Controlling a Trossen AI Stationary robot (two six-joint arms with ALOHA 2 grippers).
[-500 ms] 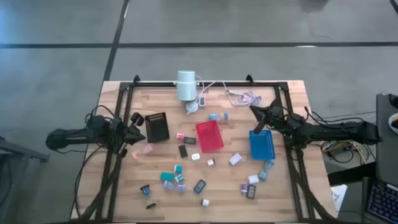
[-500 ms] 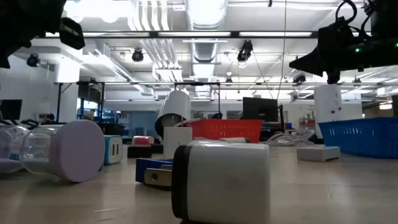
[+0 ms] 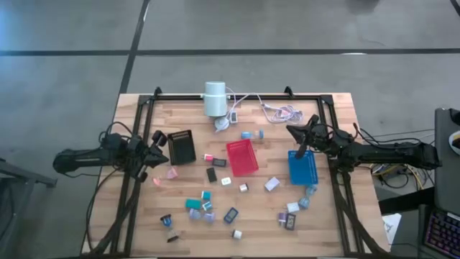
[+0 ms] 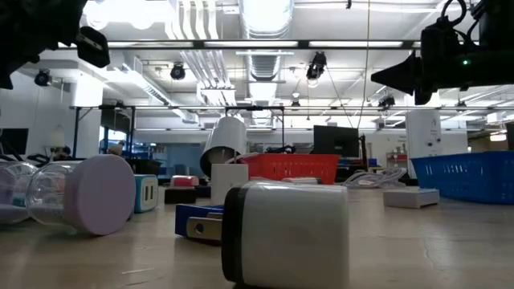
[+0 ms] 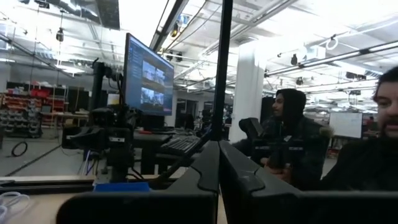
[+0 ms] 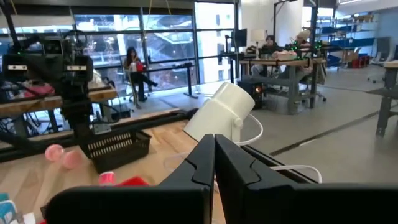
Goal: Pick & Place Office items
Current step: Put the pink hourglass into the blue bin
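On table: office items (image 3: 231, 215) scattered, axes mixed | grippers closed, empty

The table (image 3: 338, 216) is light wood, with a red tray (image 3: 241, 157), a blue tray (image 3: 302, 167), a black tray (image 3: 182, 146) and a white cylinder (image 3: 214, 98).

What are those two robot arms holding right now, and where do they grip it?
Nothing. The left gripper and the right gripper are both shut with nothing between their fingers, raised above the table. The office items lie loose on the wood.
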